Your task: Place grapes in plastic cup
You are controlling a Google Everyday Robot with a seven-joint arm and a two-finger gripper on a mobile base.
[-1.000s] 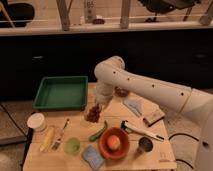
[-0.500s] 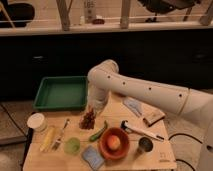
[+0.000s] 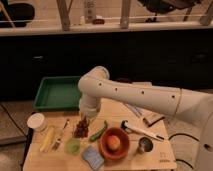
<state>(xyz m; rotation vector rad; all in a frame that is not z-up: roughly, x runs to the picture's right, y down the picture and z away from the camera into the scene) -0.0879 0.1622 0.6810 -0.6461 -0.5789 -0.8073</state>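
The grapes [image 3: 81, 130], a small dark reddish bunch, hang just under my gripper [image 3: 84, 120], which points down from the white arm over the left middle of the table and is shut on them. The plastic cup [image 3: 73, 145], short and light green, stands on the table a little below and left of the grapes, apart from them. I cannot tell whether the bunch touches the tabletop.
A green tray [image 3: 50, 95] lies at the back left. A white round container [image 3: 36, 121], a banana [image 3: 46, 139] and a fork [image 3: 61, 134] lie at the left. A green pepper [image 3: 98, 131], an orange bowl [image 3: 106, 150], a blue sponge [image 3: 92, 156], a metal cup [image 3: 145, 145] and a white-handled utensil [image 3: 142, 131] crowd the front right.
The arm has swung left, carrying the grapes from the table's middle toward the front left, closer to the plastic cup.
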